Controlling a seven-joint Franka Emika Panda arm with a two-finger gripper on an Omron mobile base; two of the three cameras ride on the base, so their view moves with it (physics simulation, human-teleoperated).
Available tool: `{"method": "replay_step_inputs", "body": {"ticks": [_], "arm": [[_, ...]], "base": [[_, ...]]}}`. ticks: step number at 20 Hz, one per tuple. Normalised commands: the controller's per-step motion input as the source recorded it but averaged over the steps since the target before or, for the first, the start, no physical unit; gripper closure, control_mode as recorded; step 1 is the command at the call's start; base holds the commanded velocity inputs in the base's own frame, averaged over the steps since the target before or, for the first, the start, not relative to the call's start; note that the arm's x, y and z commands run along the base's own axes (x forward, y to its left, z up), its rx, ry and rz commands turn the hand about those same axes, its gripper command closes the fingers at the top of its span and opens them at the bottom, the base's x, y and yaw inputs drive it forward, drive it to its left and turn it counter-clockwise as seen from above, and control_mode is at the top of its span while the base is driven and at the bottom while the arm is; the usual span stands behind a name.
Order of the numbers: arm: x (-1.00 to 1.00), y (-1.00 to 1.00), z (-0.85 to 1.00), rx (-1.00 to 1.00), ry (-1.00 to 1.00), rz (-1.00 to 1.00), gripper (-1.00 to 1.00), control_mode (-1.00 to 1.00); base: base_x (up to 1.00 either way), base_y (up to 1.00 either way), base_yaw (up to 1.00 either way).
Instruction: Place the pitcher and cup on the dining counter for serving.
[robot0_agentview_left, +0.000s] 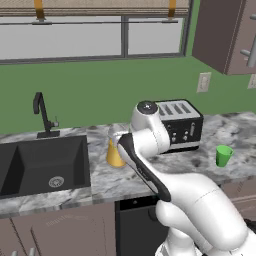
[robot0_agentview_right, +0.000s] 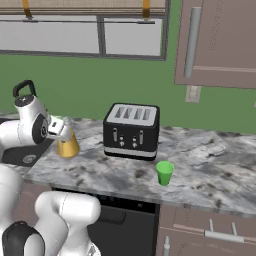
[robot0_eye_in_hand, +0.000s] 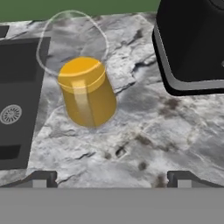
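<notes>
The pitcher (robot0_eye_in_hand: 87, 92), clear glass with a yellow-orange lower part, stands upright on the marbled wall counter (robot0_agentview_left: 100, 182) between the sink and the toaster. My gripper (robot0_eye_in_hand: 112, 181) hovers just above and in front of it, open, with nothing between its fingers. In the right base view the hand sits close against the pitcher (robot0_agentview_right: 67, 145) at its upper left. In the left base view my arm partly hides the pitcher (robot0_agentview_left: 113, 156). The green cup (robot0_agentview_left: 223, 156) (robot0_agentview_right: 164, 173) stands upright to the right of the toaster, near the counter's front. The dining counter is out of view.
A black toaster (robot0_agentview_left: 180, 125) (robot0_agentview_right: 131, 131) (robot0_eye_in_hand: 192, 43) stands close to the right of the pitcher. The dark sink (robot0_agentview_left: 42, 165) (robot0_eye_in_hand: 17, 100) with a black faucet (robot0_agentview_left: 42, 112) lies to its left. Wall cabinets (robot0_agentview_right: 220, 40) hang at the upper right.
</notes>
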Motion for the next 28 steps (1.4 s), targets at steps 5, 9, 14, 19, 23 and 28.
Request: {"method": "replay_step_inputs", "body": {"ticks": [5,9,14,19,23,28], "arm": [[0.29,0.26,-0.50,0.00,0.01,-0.05,-1.00,-1.00],[0.33,0.39,-0.39,0.00,0.01,-0.01,-1.00,-1.00],[0.38,0.19,-0.21,0.00,0.02,0.00,-1.00,-1.00],[0.31,0.00,0.00,0.00,0.04,0.00,-1.00,-1.00],[0.36,0.00,-0.01,0.00,0.05,0.00,-1.00,-1.00],[0.26,0.00,-0.06,0.00,0.04,0.00,-1.00,-1.00]], "base": [[0.00,0.00,0.00],[0.00,0.00,0.00],[0.00,0.00,0.00],[0.00,0.00,0.00],[0.00,0.00,0.00],[0.00,0.00,0.00]]}}
